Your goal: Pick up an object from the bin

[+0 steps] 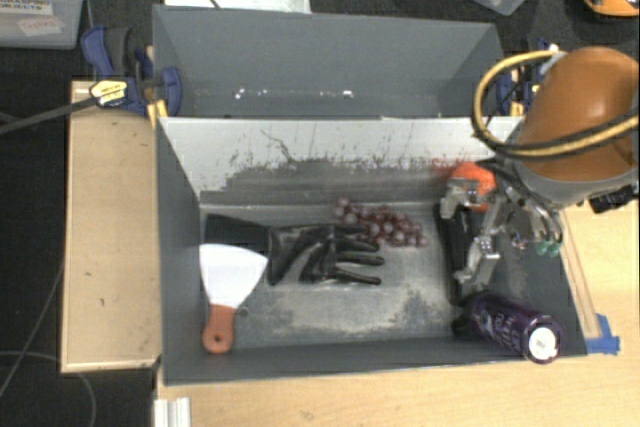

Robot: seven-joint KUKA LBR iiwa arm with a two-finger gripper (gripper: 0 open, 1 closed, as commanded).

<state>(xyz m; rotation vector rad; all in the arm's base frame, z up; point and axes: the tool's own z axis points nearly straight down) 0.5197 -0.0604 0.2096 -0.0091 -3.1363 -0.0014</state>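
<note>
**Pincer** [468, 267]: metal and black parts below a smooth, domed orange-brown wrist cover [580, 110]. It is low over the floor at the right edge of the bin [180, 245]. Open or closed: cannot tell. Nothing is visibly held.

**Purple bottle** [503, 325]: dark, glossy cylinder with a white round end, lying on its side in the near right corner. It is just beside the pincer's lower end. Whether they touch cannot be told.

**Grapes** [385, 223]: small cluster of dull, dark red beads at mid-floor, toward the far wall.

**Black item** [325, 257]: matte, with several long prongs, at the centre. Kind unclear.

**Scraper** [232, 277]: flat white blade on a short orange-brown handle, near the left edge.

**Bin floor**: grey sheet metal, scuffed and scratched.
</note>
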